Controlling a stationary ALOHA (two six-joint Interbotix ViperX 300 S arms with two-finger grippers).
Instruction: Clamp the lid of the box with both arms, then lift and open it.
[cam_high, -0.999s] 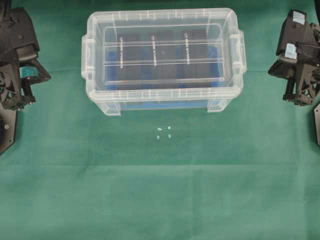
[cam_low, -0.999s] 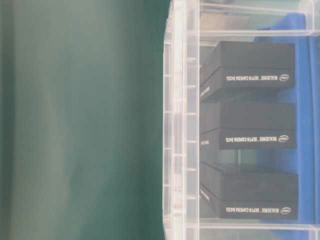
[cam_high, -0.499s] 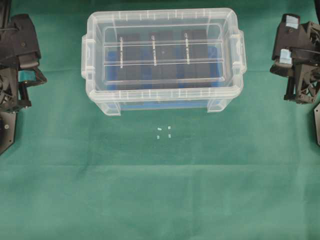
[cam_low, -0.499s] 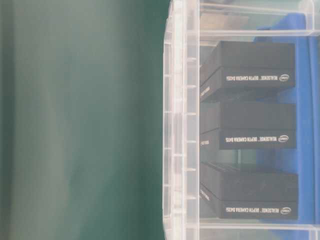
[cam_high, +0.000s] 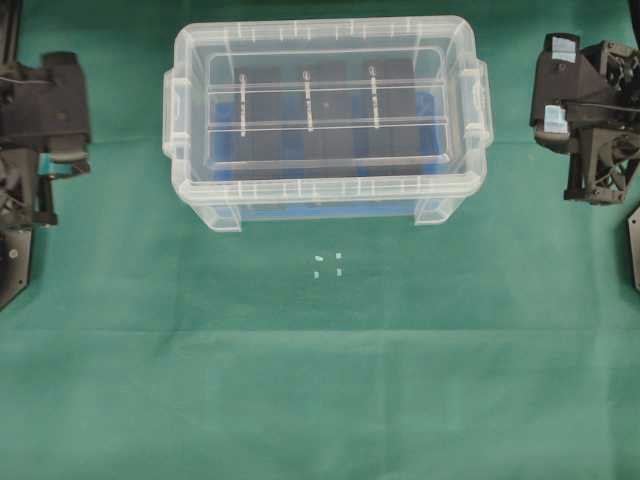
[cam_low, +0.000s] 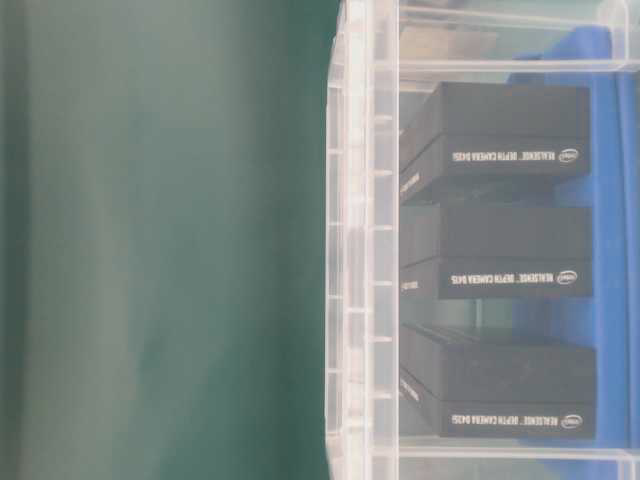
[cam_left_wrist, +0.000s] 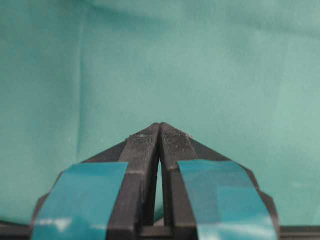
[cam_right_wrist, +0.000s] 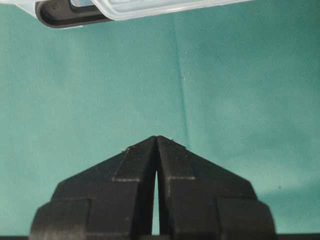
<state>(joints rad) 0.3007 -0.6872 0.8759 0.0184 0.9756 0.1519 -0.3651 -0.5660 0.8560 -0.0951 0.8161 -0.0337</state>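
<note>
Left claw: the black pointed left gripper with teal tape (cam_left_wrist: 160, 129) has its fingertips pressed together, nothing between them, only green cloth beneath
Right claw: the plain black pointed right gripper (cam_right_wrist: 156, 140) is likewise closed tip to tip and holds nothing; a clear plastic edge with a dark piece under it shows at the top of its view, apart from the tips
Left arm: the black lattice-wristed left arm (cam_high: 40, 120) sits well off the left end of the box, touching nothing of it
Right arm: the black right arm with pale tape patches (cam_high: 590, 115) sits off the box's right end, also clear of it
Lid: the flat clear plastic lid with two long ridges (cam_high: 327, 105) lies seated on top of the box, level
Box: the deep clear plastic tub with blue floor insert and three black blocks (cam_high: 325, 195) stands on the green cloth (cam_high: 320, 380), between the two arms
Progress: by my reading nothing is done yet; opening the claws, reaching, clamping, lifting and opening all remain
</note>
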